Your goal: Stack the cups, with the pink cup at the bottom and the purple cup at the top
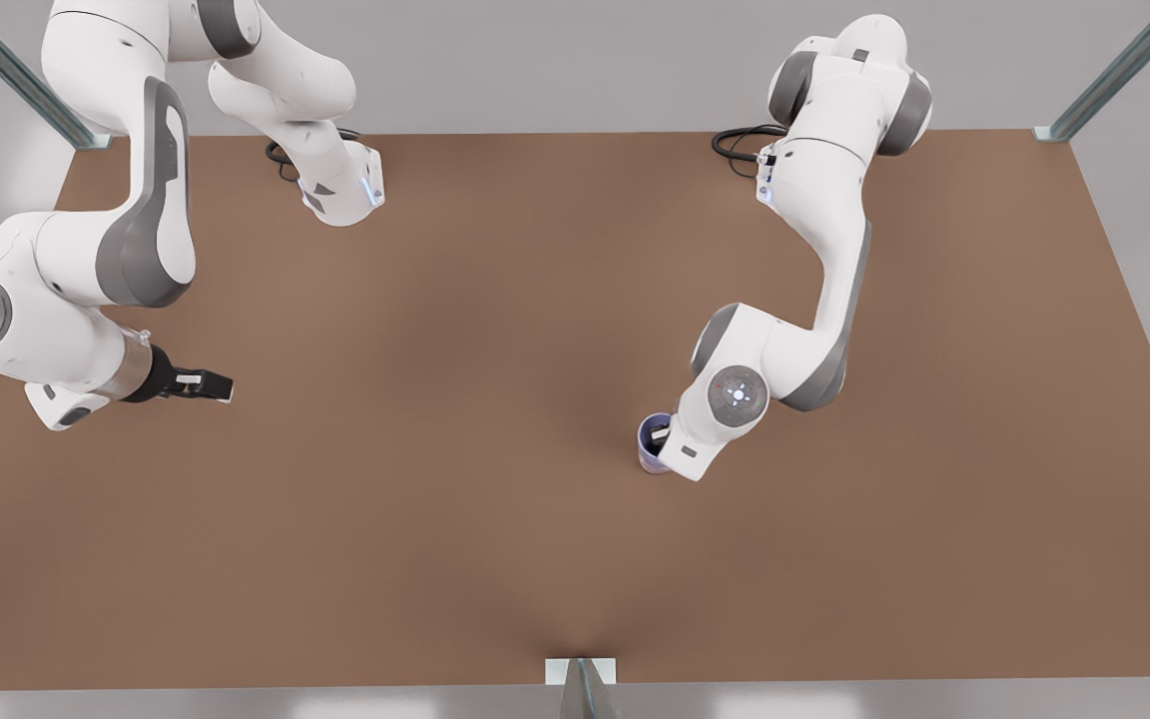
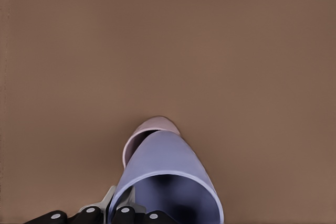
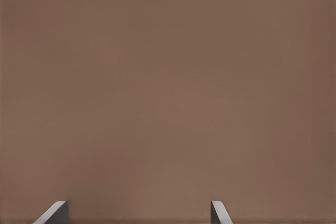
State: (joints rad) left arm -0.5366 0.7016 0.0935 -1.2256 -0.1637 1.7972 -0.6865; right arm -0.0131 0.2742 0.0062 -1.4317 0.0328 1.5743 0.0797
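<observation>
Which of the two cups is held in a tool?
The purple cup: the left tool grips its rim. The pink cup sits beneath it, partly peeking out. The right tool waits, open.

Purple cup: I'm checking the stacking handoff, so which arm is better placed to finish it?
Left: the left gripper holds the purple cup over the pink cup. The right gripper waits apart, open.
</observation>
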